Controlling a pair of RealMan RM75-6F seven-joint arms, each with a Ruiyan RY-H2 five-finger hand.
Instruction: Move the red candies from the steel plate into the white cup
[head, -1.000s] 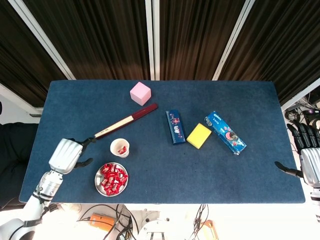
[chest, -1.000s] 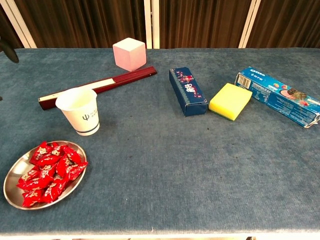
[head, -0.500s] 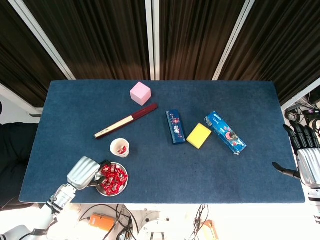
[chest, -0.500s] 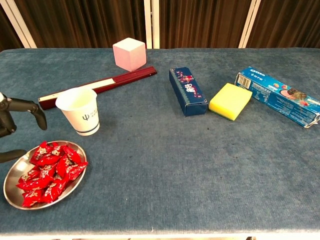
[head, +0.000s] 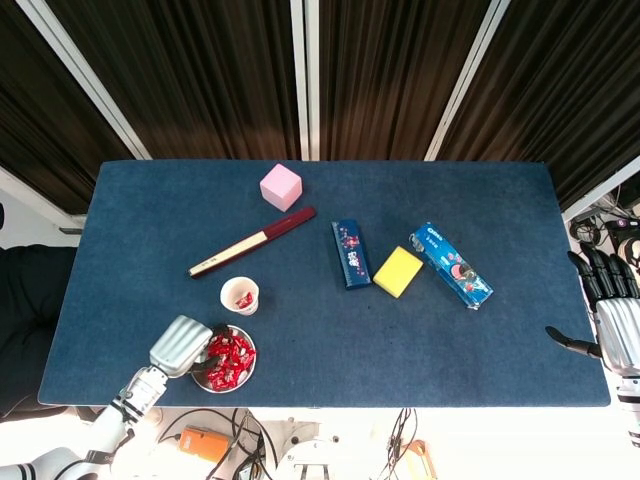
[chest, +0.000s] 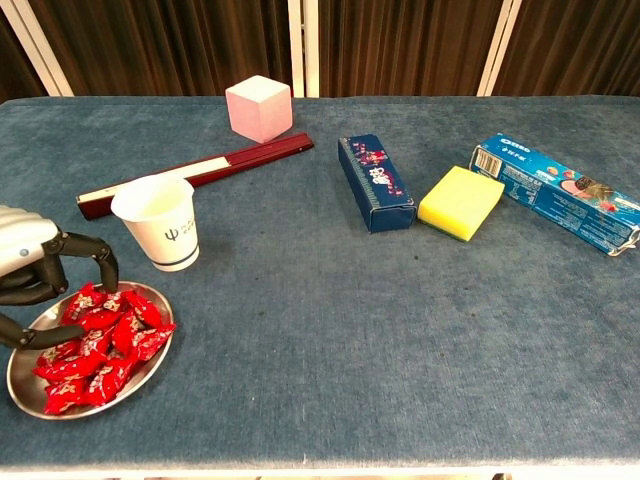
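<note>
The left hand (chest: 35, 280) hovers over the steel plate's (chest: 20, 385) left rim, fingers apart and curled, tips at the red candies (chest: 95, 345) heaped directly beneath. The white cup (chest: 160, 222) stands just behind the plate.

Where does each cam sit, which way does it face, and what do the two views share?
Head view: high above the near edge, looking almost straight down on the table; shows the left hand at the steel plate and the right hand off the right edge.
Chest view: low at the near edge, looking across toward the curtains; only the left hand, fingers curled over the red candies.
Shared: left hand, plate, candies, white cup, pink cube, sponge.
</note>
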